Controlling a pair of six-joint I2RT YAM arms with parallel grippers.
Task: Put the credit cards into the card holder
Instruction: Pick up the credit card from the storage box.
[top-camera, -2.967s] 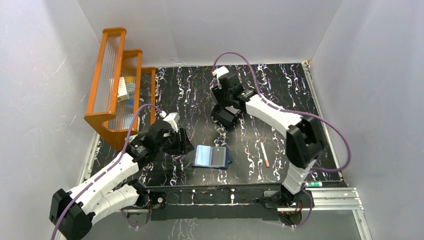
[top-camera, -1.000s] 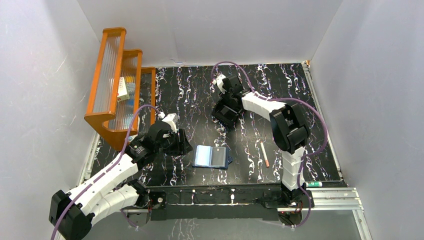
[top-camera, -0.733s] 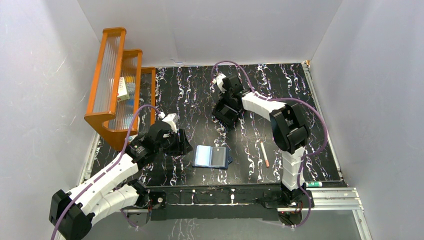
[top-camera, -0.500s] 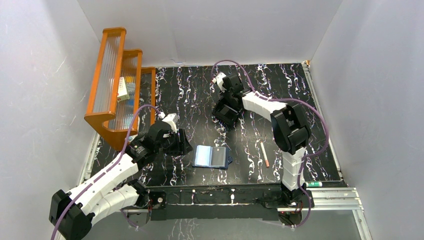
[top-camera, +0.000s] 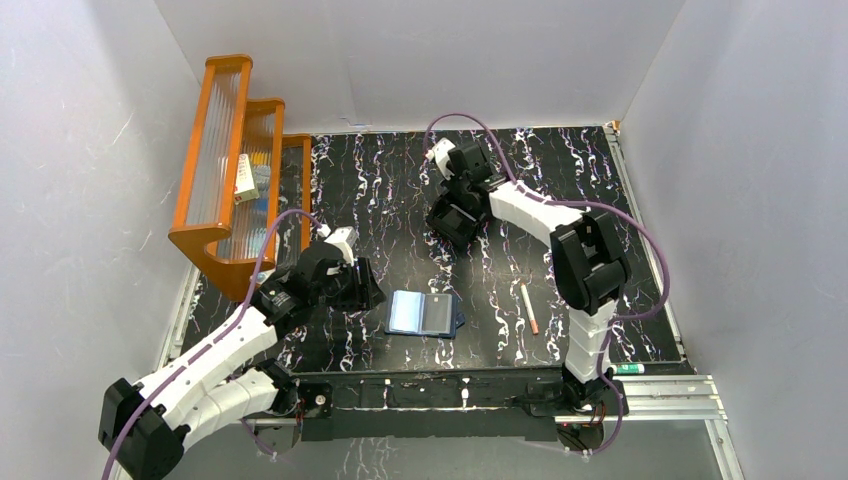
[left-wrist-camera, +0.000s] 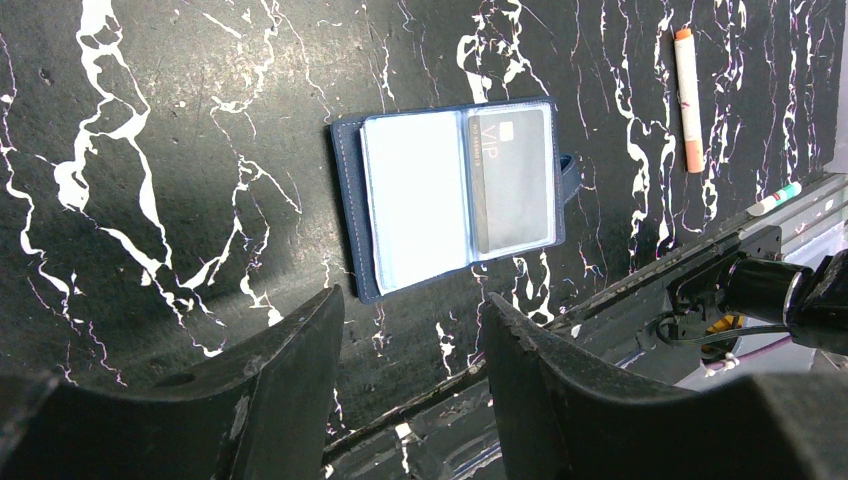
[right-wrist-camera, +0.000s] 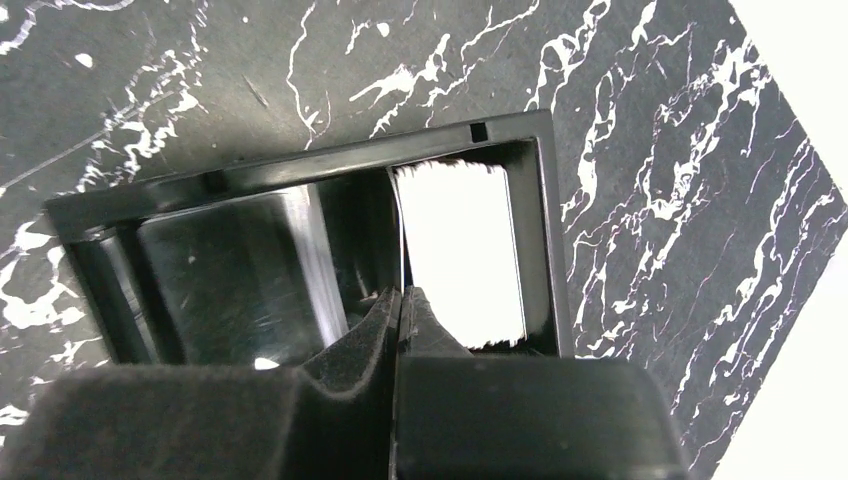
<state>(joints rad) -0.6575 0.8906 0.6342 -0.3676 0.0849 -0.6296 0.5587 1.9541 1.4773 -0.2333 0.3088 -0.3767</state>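
Two end effectors over the black marbled worktop (top-camera: 380, 190): left end effector (left-wrist-camera: 410, 310) open at 8 o'clock; right end effector (right-wrist-camera: 400, 298) at 12 o'clock in the black open-top box (right-wrist-camera: 300, 165); navy folding wallet (top-camera: 425, 313) open at 6 o'clock; right jaws pinching a white card (right-wrist-camera: 460, 250).

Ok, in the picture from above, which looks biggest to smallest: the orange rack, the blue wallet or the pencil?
1. The orange rack, by far the largest.
2. Then the blue wallet, lying open.
3. Last the pencil, thin and shorter than the wallet.
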